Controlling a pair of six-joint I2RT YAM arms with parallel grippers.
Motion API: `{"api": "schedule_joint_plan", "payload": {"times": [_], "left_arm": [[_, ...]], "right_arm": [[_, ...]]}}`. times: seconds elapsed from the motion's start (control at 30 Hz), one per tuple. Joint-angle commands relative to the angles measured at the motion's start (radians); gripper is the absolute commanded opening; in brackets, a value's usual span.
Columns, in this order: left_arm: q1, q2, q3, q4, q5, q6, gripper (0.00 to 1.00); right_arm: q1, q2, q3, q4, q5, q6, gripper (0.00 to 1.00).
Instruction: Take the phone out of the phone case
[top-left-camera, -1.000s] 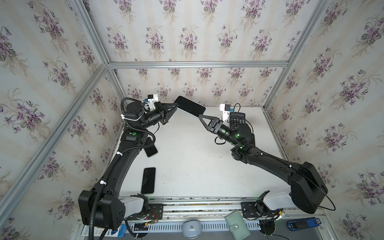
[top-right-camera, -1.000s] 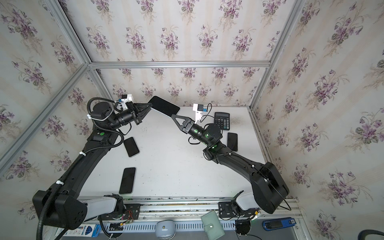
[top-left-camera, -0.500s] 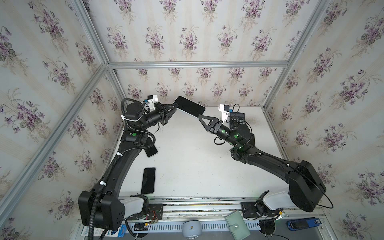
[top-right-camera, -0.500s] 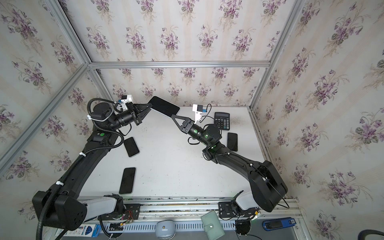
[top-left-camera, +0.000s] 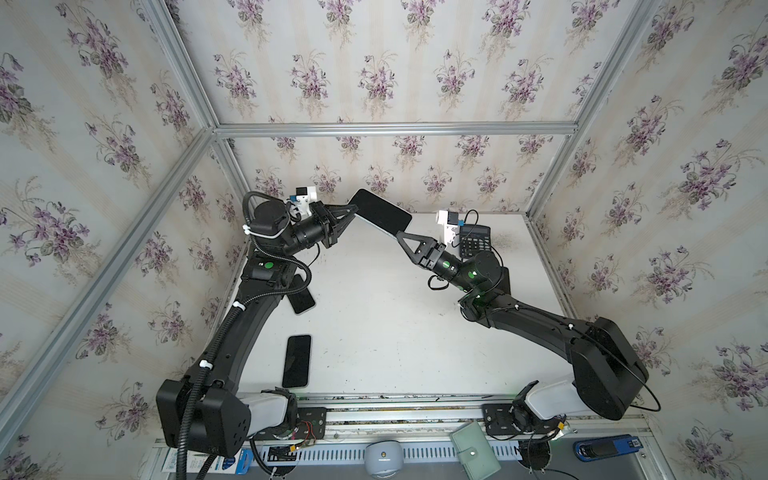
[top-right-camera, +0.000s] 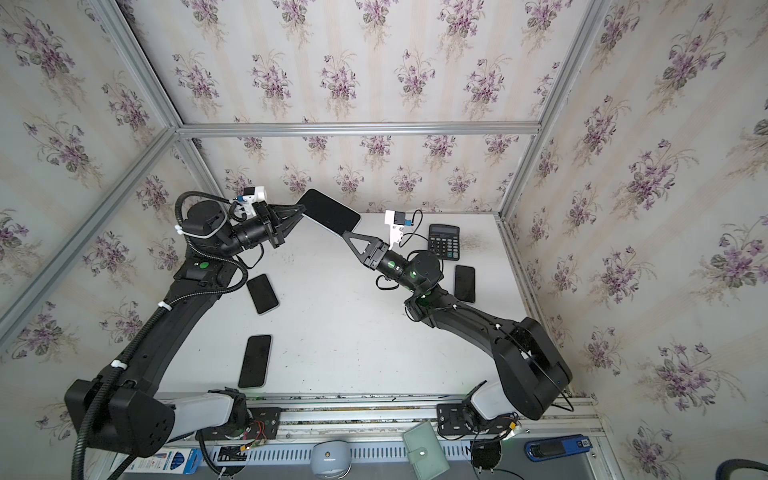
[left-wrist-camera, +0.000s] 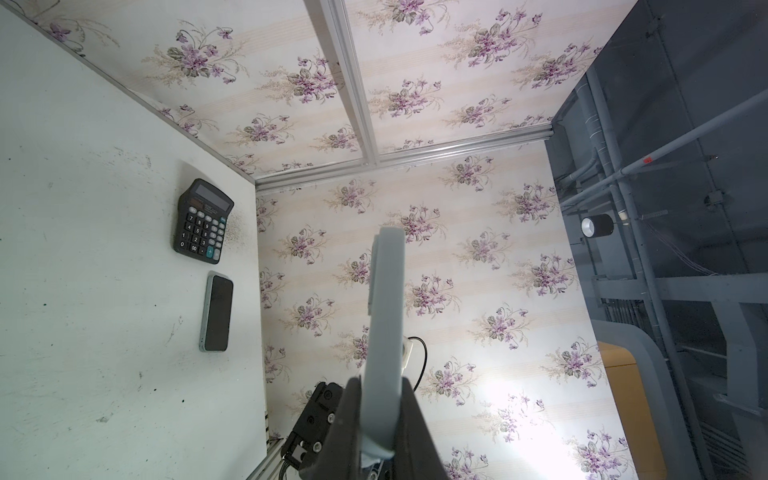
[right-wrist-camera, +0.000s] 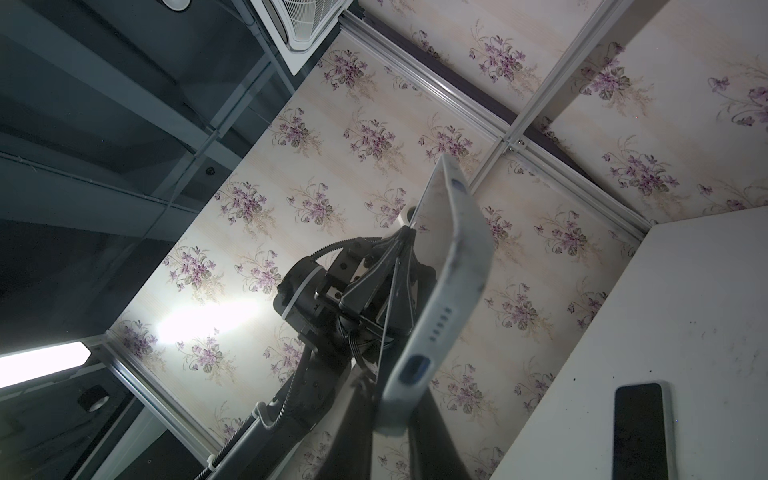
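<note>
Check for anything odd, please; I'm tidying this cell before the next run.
Dark grit speckles the table beside the calculator, and the grey phone case, held aloft between left gripper and right gripper, has grubby smudges. Nothing looks broken.

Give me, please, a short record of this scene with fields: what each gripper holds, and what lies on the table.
held item: black-screened phone in a pale grey case, lifted above the white table
left gripper: shut on one end of it
right gripper: shut on the opposite end
phone out of case: not yet
on table: three other dark-screened phones; black calculator
</note>
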Motion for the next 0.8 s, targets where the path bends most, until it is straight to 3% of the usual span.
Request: {"api": "schedule_joint_plan", "payload": {"times": [0.0,0.23,0.43,0.77], "left_arm": [[-0.011,-0.001,0.029,0.043,0.046,-0.079,0.00],[-0.013,0.009,0.073,-0.010,0.078,-0.089,0.00],[-0.017,0.021,0.091,-0.036,0.100,-0.082,0.00],[-0.016,0.045,0.115,-0.040,0.101,-0.072,0.00]], "right_arm": [[0.003,0.008,-0.007,-0.092,-0.060,-0.185,0.12],[0.003,-0.030,-0.002,-0.275,-0.005,-0.503,0.13],[-0.008,-0.040,0.032,-0.386,0.071,-0.688,0.15],[-0.042,-0.062,0.047,-0.438,0.107,-0.743,0.33]]}}
